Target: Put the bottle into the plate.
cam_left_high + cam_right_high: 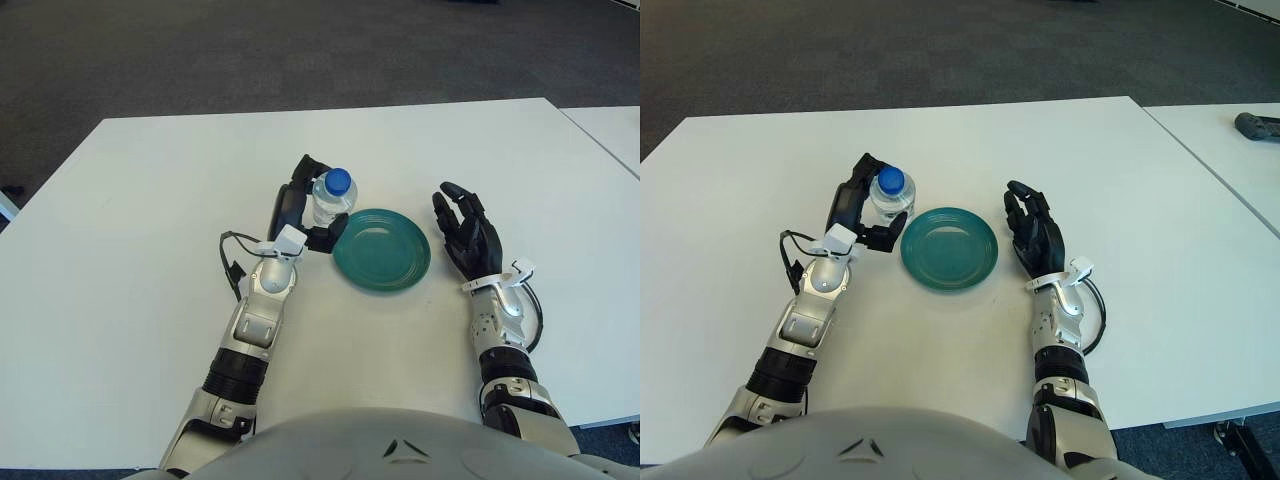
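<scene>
while left hand (300, 210) grips bottle (332, 197) beside plate (385, 262), right hand (466, 236) shows spread.

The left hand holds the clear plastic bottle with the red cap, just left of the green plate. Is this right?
Not quite: the cap is blue, as the left eye view shows. The left hand holds the clear plastic bottle with the blue cap just left of the round green plate.

A clear water bottle (890, 195) with a blue cap is held upright by the left hand (862, 212), just left of the teal plate (949, 248) on the white desk (1120, 180). The right hand (1034, 234) is seen with fingers spread, just right of the plate.
</scene>
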Tool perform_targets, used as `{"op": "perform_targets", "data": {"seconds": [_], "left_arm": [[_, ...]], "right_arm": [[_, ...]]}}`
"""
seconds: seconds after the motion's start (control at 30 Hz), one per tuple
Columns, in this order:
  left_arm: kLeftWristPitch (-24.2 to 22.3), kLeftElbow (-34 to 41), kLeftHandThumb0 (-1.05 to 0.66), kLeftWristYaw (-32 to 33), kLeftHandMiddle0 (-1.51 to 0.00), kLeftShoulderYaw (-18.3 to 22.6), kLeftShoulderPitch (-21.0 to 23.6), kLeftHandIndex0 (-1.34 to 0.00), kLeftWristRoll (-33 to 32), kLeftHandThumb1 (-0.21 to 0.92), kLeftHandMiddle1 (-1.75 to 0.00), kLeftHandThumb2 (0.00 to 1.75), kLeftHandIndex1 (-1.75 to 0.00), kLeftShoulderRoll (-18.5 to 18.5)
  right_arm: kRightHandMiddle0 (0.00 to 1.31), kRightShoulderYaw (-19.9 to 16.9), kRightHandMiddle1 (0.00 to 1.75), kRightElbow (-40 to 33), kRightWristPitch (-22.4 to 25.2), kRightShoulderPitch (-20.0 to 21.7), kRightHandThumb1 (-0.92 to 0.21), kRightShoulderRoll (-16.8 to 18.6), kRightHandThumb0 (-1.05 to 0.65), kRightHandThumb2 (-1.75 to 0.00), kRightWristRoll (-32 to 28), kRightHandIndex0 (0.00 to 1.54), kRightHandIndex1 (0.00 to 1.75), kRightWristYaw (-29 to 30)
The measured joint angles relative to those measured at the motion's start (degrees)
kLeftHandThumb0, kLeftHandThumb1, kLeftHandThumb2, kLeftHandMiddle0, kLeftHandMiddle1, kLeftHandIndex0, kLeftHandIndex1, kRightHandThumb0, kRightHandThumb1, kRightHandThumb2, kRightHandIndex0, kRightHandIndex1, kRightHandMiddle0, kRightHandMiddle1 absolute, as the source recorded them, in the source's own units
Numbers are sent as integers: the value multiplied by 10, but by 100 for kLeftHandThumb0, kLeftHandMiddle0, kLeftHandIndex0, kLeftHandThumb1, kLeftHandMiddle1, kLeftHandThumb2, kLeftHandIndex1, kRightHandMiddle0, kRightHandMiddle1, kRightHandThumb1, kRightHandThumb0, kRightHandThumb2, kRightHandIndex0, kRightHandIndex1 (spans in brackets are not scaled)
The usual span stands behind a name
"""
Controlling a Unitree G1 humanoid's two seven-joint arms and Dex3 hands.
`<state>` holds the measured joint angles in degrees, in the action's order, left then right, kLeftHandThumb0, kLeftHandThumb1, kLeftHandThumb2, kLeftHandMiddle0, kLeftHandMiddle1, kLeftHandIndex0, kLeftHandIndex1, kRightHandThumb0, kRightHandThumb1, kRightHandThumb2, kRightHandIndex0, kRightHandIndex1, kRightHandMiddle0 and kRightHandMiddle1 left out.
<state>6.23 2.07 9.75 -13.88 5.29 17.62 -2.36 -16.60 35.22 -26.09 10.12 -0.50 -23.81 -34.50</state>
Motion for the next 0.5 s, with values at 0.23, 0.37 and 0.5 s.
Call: {"op": "perform_targets", "data": {"seconds": [0.23, 0.37, 0.5], "left_arm": [[1, -11, -48, -1, -115, -21, -2, -64, 9, 27, -175, 136, -175, -9], [3, -18, -48, -9, -117, -28, -1, -64, 8, 28, -175, 136, -175, -12], [2, -21, -48, -18, -119, -35, -1, -63, 8, 28, -175, 135, -175, -13]], "right_arm": [[0, 0, 94, 0, -8, 0, -92, 2, -74, -62, 1, 37, 1, 1], [0, 1, 96, -1, -21, 0, -92, 4, -75, -58, 2, 37, 1, 3], [0, 2, 97, -4, -32, -1, -92, 8, -75, -55, 3, 37, 0, 4]]}}
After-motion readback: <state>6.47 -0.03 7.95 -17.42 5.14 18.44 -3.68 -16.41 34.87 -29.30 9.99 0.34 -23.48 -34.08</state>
